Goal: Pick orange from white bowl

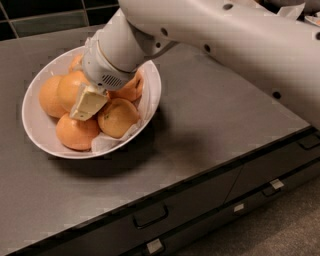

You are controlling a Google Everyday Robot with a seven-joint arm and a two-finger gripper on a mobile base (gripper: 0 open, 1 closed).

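A wide white bowl (150,95) with a crumpled white paper liner sits on the dark grey counter at the left. It holds several oranges; one (118,117) lies at the front right, another (76,132) at the front left. My gripper (86,105) reaches down into the bowl from the upper right, its pale fingers (89,101) set among the oranges, against the orange (70,89) at the bowl's middle left. The arm's white wrist hides the oranges at the bowl's back.
The dark counter (215,115) extends right of the bowl to its front edge. Below the edge are drawers with handles (150,216). A dark tiled wall (45,15) runs along the back.
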